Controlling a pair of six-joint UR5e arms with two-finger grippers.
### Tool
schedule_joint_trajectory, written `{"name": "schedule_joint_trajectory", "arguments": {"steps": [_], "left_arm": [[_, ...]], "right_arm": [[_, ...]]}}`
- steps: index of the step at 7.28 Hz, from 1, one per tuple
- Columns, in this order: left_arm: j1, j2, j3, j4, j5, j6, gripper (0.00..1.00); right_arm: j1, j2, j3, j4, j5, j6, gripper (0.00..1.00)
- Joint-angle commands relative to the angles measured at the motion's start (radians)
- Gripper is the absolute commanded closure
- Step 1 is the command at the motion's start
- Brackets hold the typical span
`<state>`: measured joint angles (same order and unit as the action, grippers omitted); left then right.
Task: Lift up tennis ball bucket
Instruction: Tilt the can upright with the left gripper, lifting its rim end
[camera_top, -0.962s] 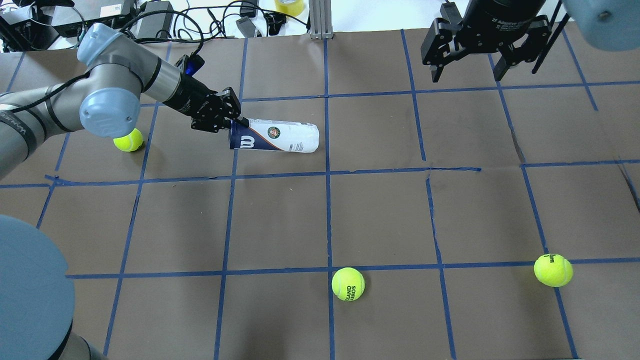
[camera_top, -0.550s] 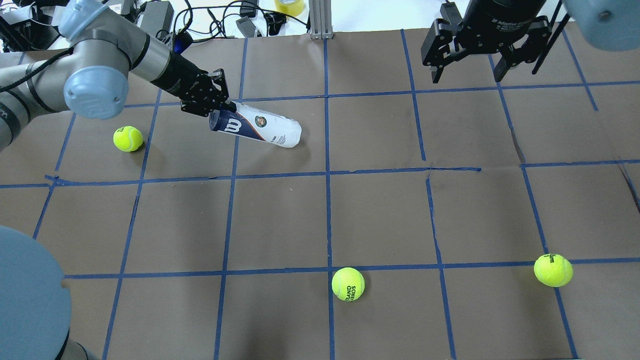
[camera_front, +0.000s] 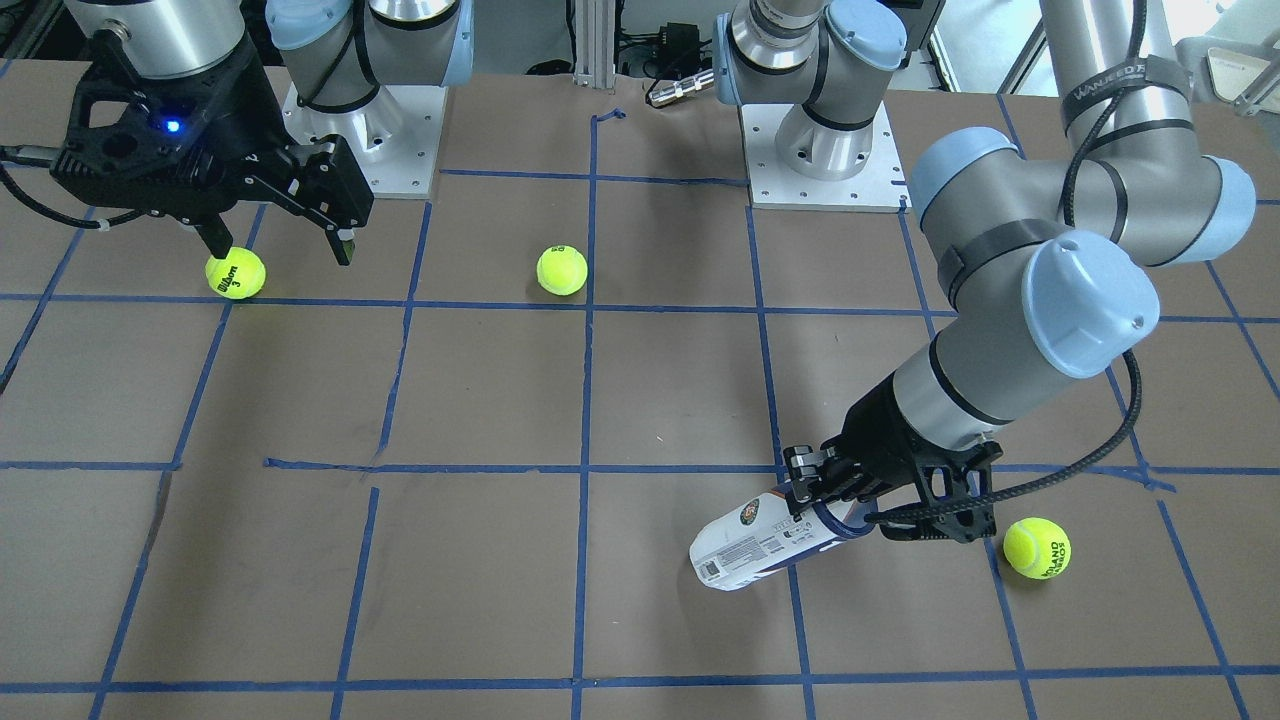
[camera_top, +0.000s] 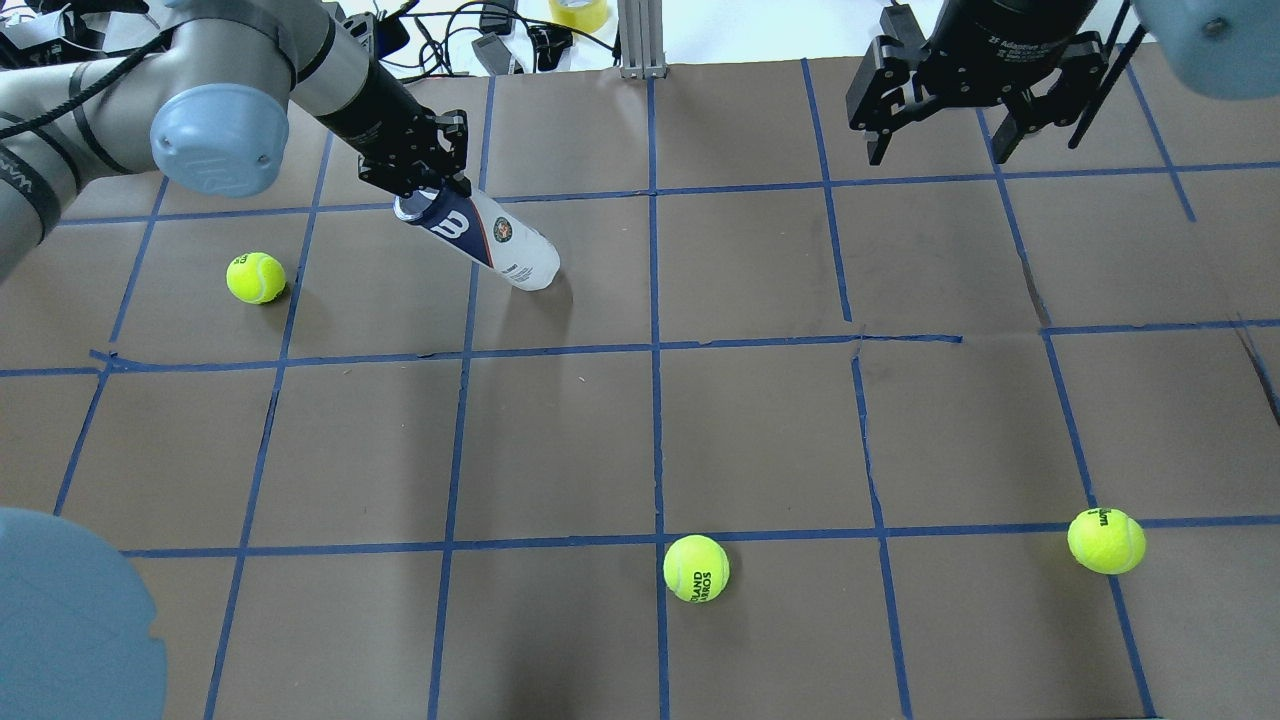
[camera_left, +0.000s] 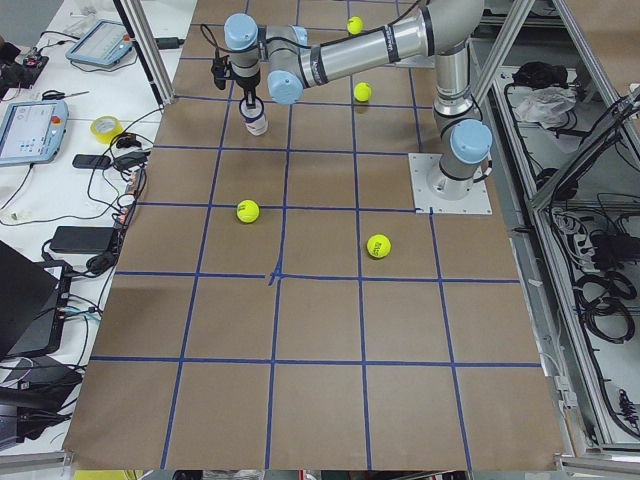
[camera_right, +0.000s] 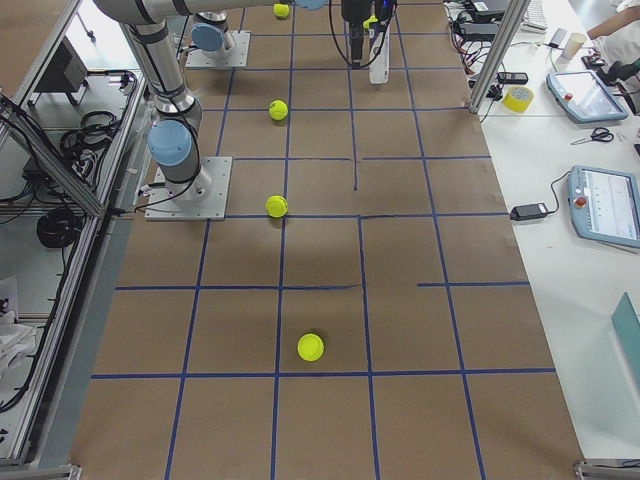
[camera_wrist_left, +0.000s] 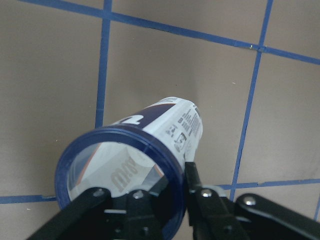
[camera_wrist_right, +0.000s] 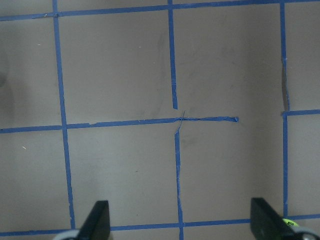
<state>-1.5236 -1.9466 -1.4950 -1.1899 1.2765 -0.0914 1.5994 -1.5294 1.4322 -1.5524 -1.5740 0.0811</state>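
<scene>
The tennis ball bucket (camera_top: 480, 238) is a white tube with a navy band and navy rim. It hangs tilted, open rim up, closed end low near the brown table. It also shows in the front view (camera_front: 755, 545) and the left wrist view (camera_wrist_left: 150, 150). My left gripper (camera_top: 428, 195) is shut on its rim, one finger inside the tube and one outside (camera_wrist_left: 200, 200). My right gripper (camera_top: 938, 150) is open and empty, high over the far right of the table, and also shows in the front view (camera_front: 283, 250).
Five yellow-green tennis balls lie on the table: one far left (camera_top: 256, 277), one near left, one near middle (camera_top: 696, 568), two near right (camera_top: 1106, 540). Cables, a tape roll (camera_top: 578, 12) and a metal post (camera_top: 640, 40) line the far edge.
My left gripper has moved up and toward the far edge with the rim in its grip. The bucket has swung from lying flat to a steep tilt. The right arm has not moved.
</scene>
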Motion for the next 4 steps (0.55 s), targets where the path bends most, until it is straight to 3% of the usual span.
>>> {"name": "schedule_joint_trajectory", "arguments": {"steps": [1, 3, 4], "left_arm": [[-0.082, -0.003, 0.028, -0.004, 0.116, -0.010, 1.00], [-0.154, -0.014, 0.036, -0.005, 0.243, 0.007, 1.00], [-0.170, -0.009, 0.036, -0.007, 0.256, 0.007, 1.00]], "right_arm": [[-0.012, -0.002, 0.001, 0.005, 0.000, 0.000, 0.00], [-0.012, -0.003, 0.001, 0.003, 0.002, 0.000, 0.00], [-0.015, -0.003, 0.001, 0.002, 0.003, 0.000, 0.00]]}}
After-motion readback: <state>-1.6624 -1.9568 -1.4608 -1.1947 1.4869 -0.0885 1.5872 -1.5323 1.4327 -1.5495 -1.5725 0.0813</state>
